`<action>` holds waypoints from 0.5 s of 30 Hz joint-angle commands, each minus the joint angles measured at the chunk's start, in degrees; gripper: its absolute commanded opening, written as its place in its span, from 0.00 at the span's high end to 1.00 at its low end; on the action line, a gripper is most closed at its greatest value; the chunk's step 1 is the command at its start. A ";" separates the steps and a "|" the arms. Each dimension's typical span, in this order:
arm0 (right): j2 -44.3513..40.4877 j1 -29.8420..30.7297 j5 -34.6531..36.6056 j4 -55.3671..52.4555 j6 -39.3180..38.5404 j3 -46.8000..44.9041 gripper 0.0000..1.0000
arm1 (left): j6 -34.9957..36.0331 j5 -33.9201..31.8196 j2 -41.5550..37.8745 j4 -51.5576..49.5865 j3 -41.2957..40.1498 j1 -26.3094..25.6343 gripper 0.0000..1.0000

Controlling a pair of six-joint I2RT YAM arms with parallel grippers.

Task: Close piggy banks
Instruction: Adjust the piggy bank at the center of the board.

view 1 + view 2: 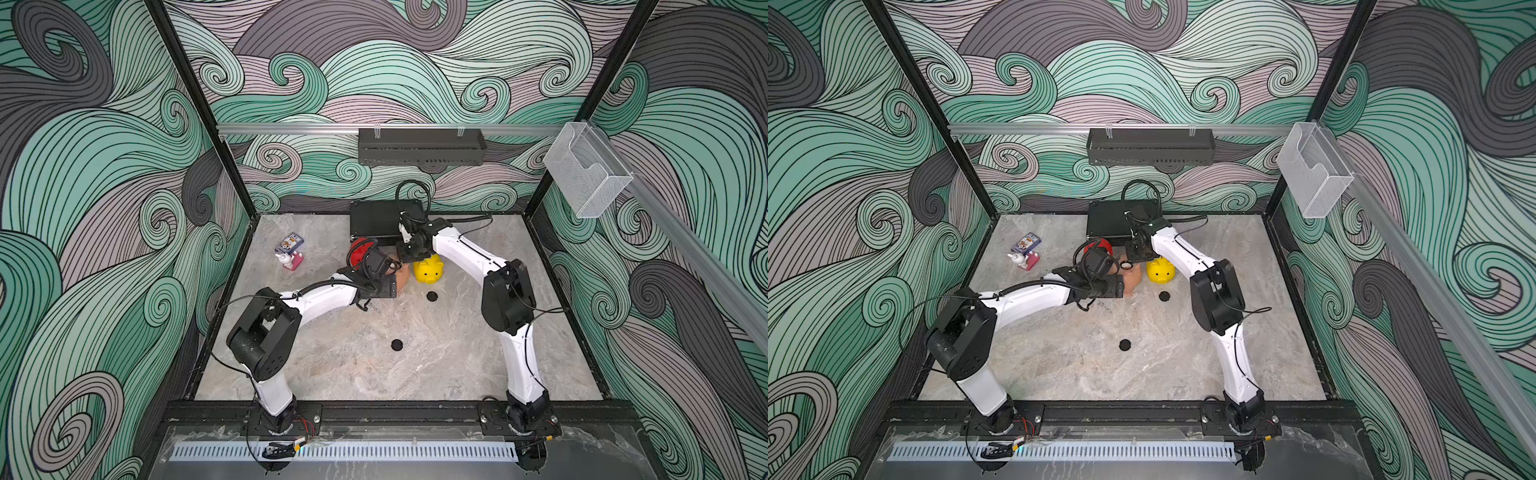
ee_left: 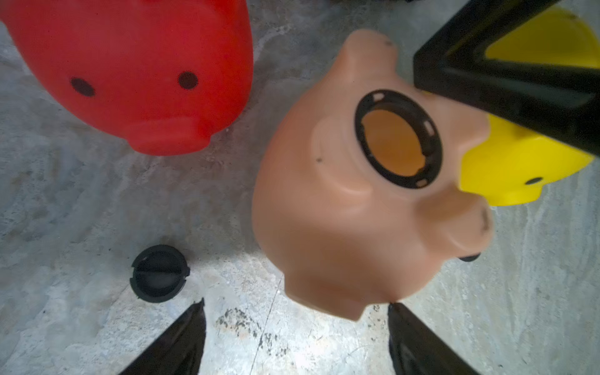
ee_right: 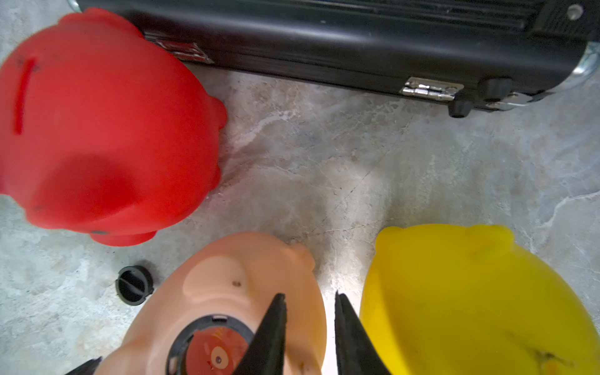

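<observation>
The peach-pink piggy bank [image 2: 357,211] lies belly up between the red one [image 2: 136,74] and the yellow one [image 2: 519,162]. Its round belly hole [image 2: 398,139], ringed in black, stands uncovered. My right gripper [image 3: 309,294] reaches down over this pig [image 3: 227,282]. Its jaws are narrow and straddle the flank that faces the yellow pig [image 3: 470,308]. A strip of floor still shows between the pig and one finger. My left gripper [image 2: 297,306] is wide open just off the pig's other side, holding nothing. A black plug [image 2: 159,272] lies beside it, below the red pig [image 3: 97,130].
A black case [image 1: 382,222] stands right behind the pigs at the back wall. A card box [image 1: 289,243] and a small figure [image 1: 291,261] sit at the back left. Two more black plugs [image 1: 432,296] [image 1: 397,344] lie on the marble floor nearer the front.
</observation>
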 commanded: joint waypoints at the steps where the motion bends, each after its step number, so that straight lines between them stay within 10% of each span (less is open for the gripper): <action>1: -2.78 0.48 0.69 -1.91 -0.20 -2.20 0.74 | 0.19 -0.22 -0.07 -1.42 0.15 0.75 0.14; 15: -9.91 1.19 -2.92 -3.54 -0.55 -7.70 0.75 | 0.96 -0.48 -2.52 -2.90 -0.97 2.81 0.14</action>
